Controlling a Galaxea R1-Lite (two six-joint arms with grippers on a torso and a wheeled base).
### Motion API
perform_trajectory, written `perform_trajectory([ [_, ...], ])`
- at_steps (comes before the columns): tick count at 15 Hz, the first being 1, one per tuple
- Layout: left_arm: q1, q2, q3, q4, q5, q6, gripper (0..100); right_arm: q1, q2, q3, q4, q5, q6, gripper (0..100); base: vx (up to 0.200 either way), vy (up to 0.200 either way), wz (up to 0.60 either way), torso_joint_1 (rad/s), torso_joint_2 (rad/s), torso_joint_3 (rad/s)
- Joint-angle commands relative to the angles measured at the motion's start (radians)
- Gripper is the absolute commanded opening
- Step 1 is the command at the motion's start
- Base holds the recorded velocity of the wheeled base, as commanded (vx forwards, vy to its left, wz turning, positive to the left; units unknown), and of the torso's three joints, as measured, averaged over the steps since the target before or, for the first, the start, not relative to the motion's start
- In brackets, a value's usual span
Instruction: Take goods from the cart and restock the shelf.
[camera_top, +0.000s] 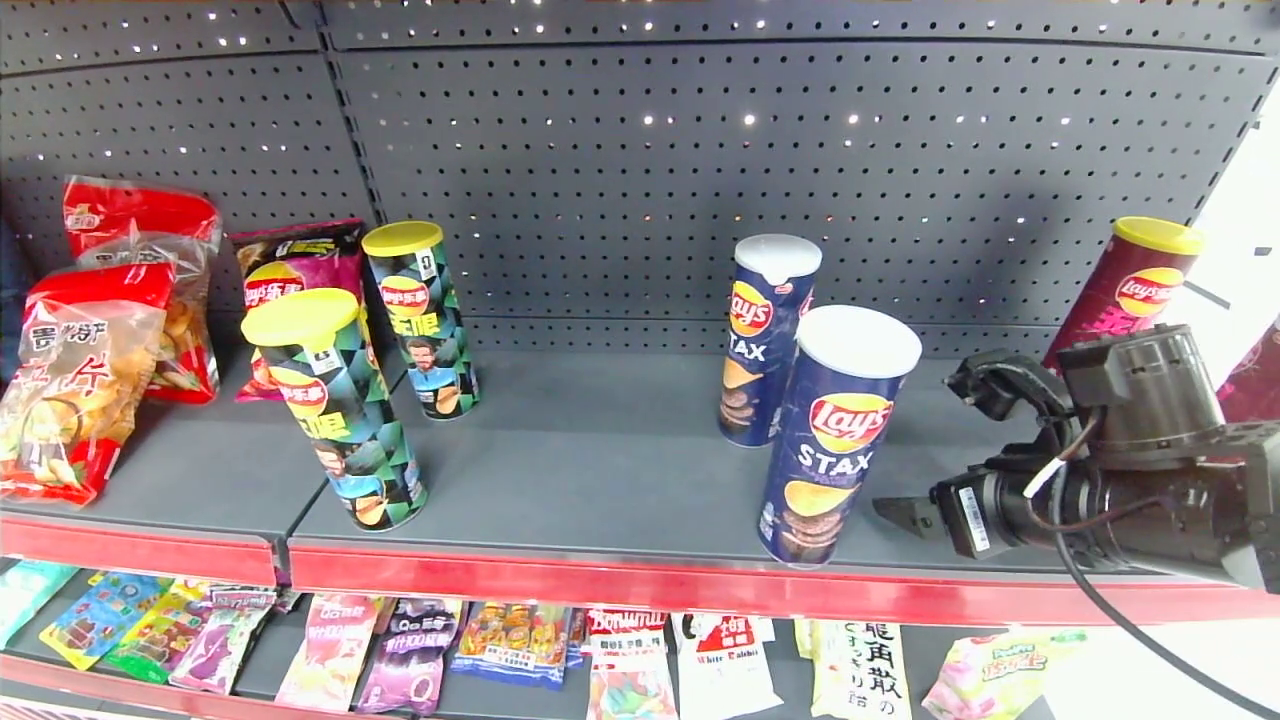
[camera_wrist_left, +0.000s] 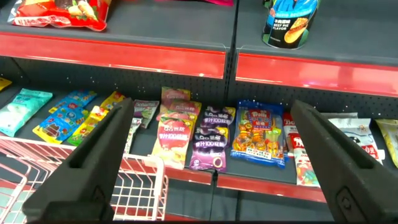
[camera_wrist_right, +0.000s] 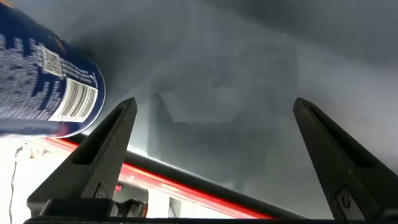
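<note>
Although the arm's wrist hides most of it in the head view, the right gripper (camera_wrist_right: 214, 152) has its jaws spread wide and empty, low over the dark grey metal shelf (camera_top: 600, 470). Just beside it, the navy cylindrical crisp can with a white lid (camera_top: 838, 432) stands upright near the red front edge; whether they touch is unclear. The left gripper (camera_wrist_left: 211, 155) hangs spread too, above a corner of the white wire cart (camera_wrist_left: 144, 186).
</note>
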Motion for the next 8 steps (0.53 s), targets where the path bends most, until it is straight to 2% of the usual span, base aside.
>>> perform_trajectory([
  [1, -0.001, 0.002, 0.0, 0.0, 0.0, -0.001, 100, 0.009, 0.039, -0.007, -0.001, -0.006, 0.0, 100, 0.0, 0.0, 0.0, 0.0, 0.0, 0.0],
  [8, -0.001, 0.004, 0.0, 0.0, 0.0, -0.004, 100, 0.064, 0.07, -0.036, -0.001, -0.018, 0.007, 100, 0.0, 0.0, 0.0, 0.0, 0.0, 0.0],
])
